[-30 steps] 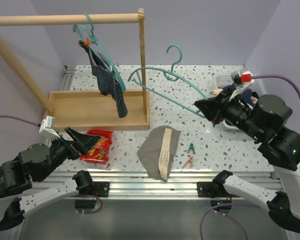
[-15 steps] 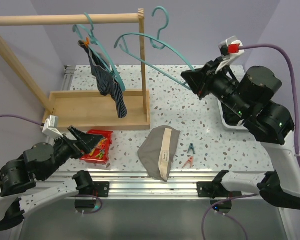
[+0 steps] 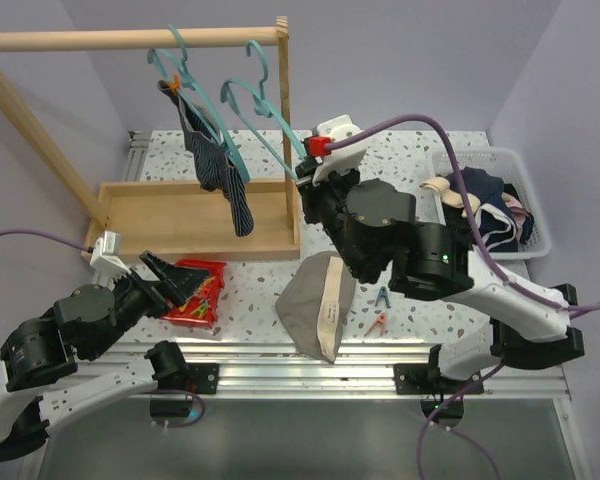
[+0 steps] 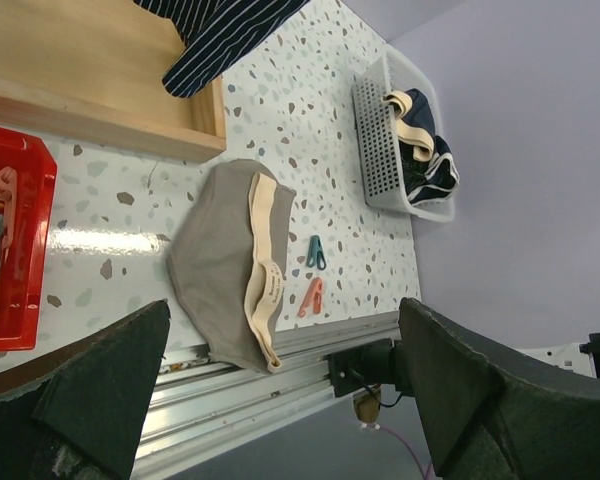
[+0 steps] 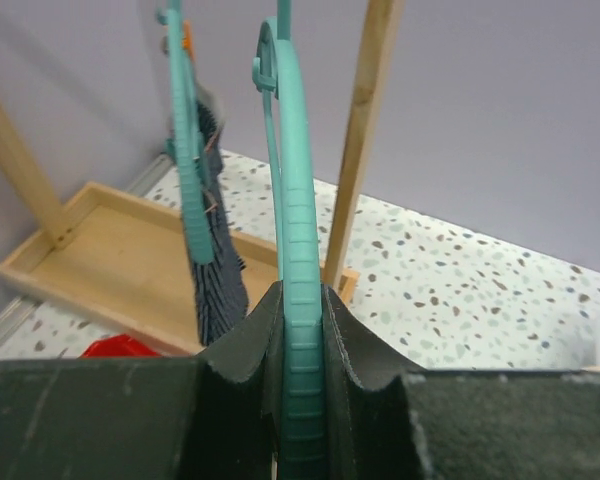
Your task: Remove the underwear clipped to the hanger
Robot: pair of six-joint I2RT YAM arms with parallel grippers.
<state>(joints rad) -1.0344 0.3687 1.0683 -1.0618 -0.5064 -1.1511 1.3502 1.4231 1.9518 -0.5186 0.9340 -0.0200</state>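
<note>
Right gripper [image 5: 302,330]: jaws are pinching the teal plastic hanger [image 5: 290,220], closed tight against it.
Left gripper [image 4: 280,385]: fingers [image 4: 90,400] are standing wide apart, holding nothing, near the red plastic tray [image 3: 202,297].

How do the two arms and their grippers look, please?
The left arm and right arm have round black joints and white links. The left gripper and right gripper have black wedge-shaped fingers. A purple cable runs to each wrist; a red tag sits on the right one.
</note>
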